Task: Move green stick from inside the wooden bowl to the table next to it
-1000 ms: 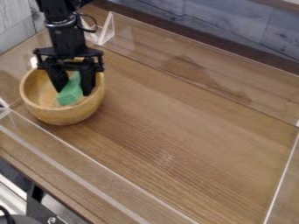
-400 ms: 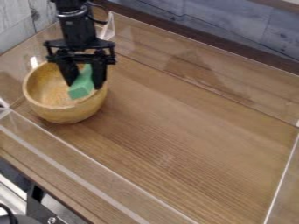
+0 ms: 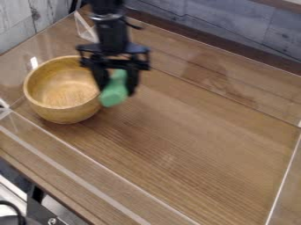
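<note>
We see the green stick [image 3: 114,89] hanging between the two dark fingers [image 3: 135,76] of the gripper [image 3: 115,81], left of the frame's centre and in its upper half. The fingers are drawn in against it from either side, so the gripper has it clamped and is closed as far as the stick allows. The stick's upper part sits up inside the grip; its lower end pokes out below the fingertips and looks rounded and a little blurred. It is a plain, bright green, matte piece, held roughly upright with a slight tilt.

It hangs just to the right of the wooden bowl [image 3: 59,90], past the bowl's rim and above the brown wood-grain table [image 3: 200,123]. Its lower end stays clear of the tabletop. The bowl, round and light tan with a thick rim, sits at the left of the frame.

The black arm [image 3: 108,22] rises from the gripper to the top edge, where it is cut off. A clear plastic wall [image 3: 141,189] borders the table.
</note>
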Motion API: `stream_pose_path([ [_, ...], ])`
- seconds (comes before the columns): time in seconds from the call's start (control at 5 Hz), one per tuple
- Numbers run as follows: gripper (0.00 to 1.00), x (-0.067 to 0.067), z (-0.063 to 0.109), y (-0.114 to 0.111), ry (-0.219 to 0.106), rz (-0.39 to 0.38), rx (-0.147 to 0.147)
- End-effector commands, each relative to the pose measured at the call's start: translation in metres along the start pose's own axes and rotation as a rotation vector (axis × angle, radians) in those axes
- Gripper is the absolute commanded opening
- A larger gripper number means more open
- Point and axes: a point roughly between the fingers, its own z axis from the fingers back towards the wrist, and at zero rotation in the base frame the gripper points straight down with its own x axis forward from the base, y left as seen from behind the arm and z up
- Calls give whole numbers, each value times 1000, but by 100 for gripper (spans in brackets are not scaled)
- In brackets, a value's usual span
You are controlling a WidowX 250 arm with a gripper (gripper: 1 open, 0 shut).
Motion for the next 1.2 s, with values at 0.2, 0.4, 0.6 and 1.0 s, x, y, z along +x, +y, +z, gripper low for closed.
stream_pose_path([
  [0.2, 0, 2, -4, -61, -82, -50, -8],
  [0.4, 0, -4, -15, -82, -88, -81, -13],
  [0.6, 0, 9, -10, -54, -124, -64, -4],
  [1.0, 0, 15, -13, -45, -149, -67, -8],
])
